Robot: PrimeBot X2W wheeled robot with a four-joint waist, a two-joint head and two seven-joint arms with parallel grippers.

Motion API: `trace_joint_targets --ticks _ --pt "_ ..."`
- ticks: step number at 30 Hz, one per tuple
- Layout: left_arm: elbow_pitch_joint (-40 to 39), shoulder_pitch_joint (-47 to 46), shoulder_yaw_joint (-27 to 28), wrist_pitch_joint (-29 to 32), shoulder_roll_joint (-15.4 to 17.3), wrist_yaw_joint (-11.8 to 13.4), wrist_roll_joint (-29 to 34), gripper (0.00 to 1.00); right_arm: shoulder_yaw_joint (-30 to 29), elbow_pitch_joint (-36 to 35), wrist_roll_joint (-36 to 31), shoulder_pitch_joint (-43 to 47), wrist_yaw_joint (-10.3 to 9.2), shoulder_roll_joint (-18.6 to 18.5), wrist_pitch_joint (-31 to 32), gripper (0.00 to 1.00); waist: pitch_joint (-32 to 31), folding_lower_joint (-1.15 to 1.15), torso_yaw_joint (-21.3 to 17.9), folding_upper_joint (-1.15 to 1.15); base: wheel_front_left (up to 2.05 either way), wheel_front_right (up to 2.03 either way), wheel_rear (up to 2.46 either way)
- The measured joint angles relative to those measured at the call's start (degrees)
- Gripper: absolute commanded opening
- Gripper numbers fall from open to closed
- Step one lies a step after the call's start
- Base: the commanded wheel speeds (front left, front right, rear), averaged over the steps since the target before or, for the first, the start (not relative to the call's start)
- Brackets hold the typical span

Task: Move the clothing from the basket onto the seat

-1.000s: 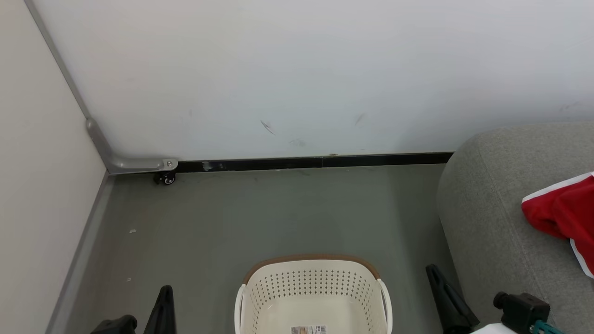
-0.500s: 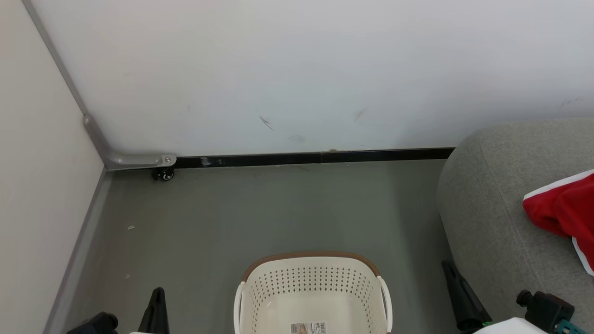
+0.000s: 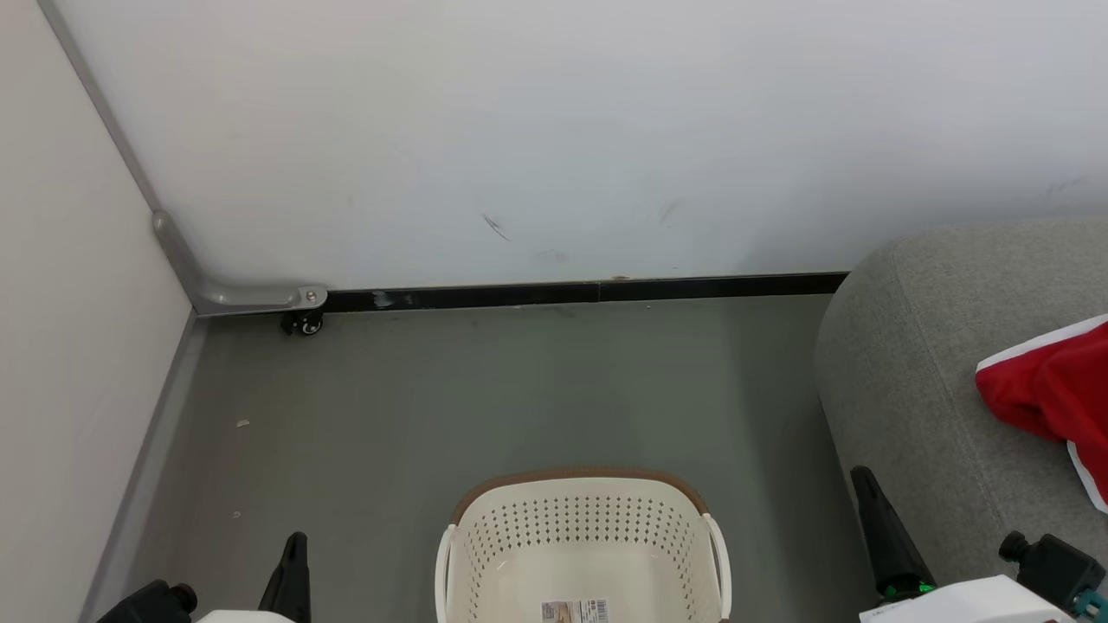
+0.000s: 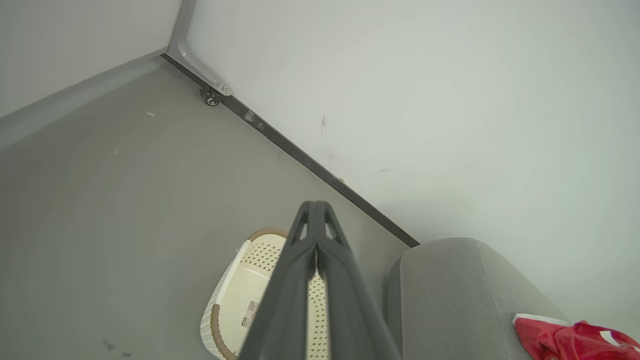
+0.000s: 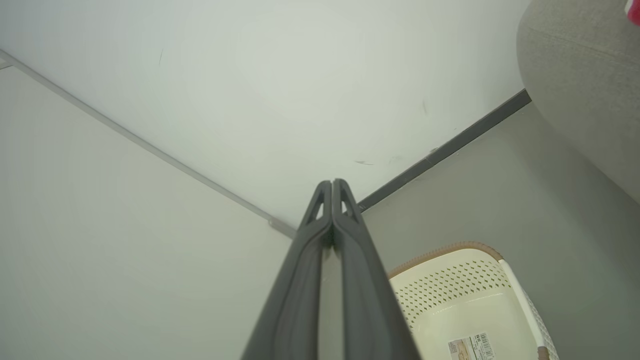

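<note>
Since one second ago the right gripper has shifted to the right along the seat in the head view, and the left gripper has stayed about where it was at the bottom edge (the camera itself has also shifted slightly).

Head view: the basket stands on the grey floor between the two grippers, its label sticker in plain sight on the inner bottom. The seat is at right. The clothing, red with white trim, lies on the seat at the right edge.

Left wrist view: the fingers are pressed together and hold nothing. Beyond them are the basket, then the seat with the clothing on it.

Right wrist view: the fingers are likewise closed tip to tip and empty, pointing at the wall. The basket sits at lower right.
</note>
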Motion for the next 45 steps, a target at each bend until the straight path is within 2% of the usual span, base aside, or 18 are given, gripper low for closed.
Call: trace_joint_targets --ticks 5,12,22,45 --pt "0.19 -0.52 1.12 0.82 -0.32 -1.6 -3.83 0.0 -0.32 0.34 4.3 -0.68 0.0 -0.21 0.59 0.0 0.2 -0.15 -0.04 0.0 0.0 0.0 0.0" --pt "0.81 -0.9 2.74 2.3 -0.87 -3.44 -8.9 0.0 -0.97 0.88 10.39 -1.57 0.0 -0.76 0.96 0.0 0.7 -0.52 -0.08 0.0 0.0 0.0 0.0" --pt "1.62 -2.25 4.83 3.92 -1.81 -6.17 -15.77 0.0 -1.87 1.56 17.97 -3.39 0.0 -1.16 1.46 0.0 1.45 -0.85 -0.15 0.0 0.0 0.0 0.0" --pt "3.37 -5.49 10.49 8.23 -3.99 -13.56 -33.86 0.0 -4.04 2.47 38.39 -6.99 0.0 -2.1 2.61 0.0 2.66 -0.96 -0.32 0.0 0.0 0.0 0.0"
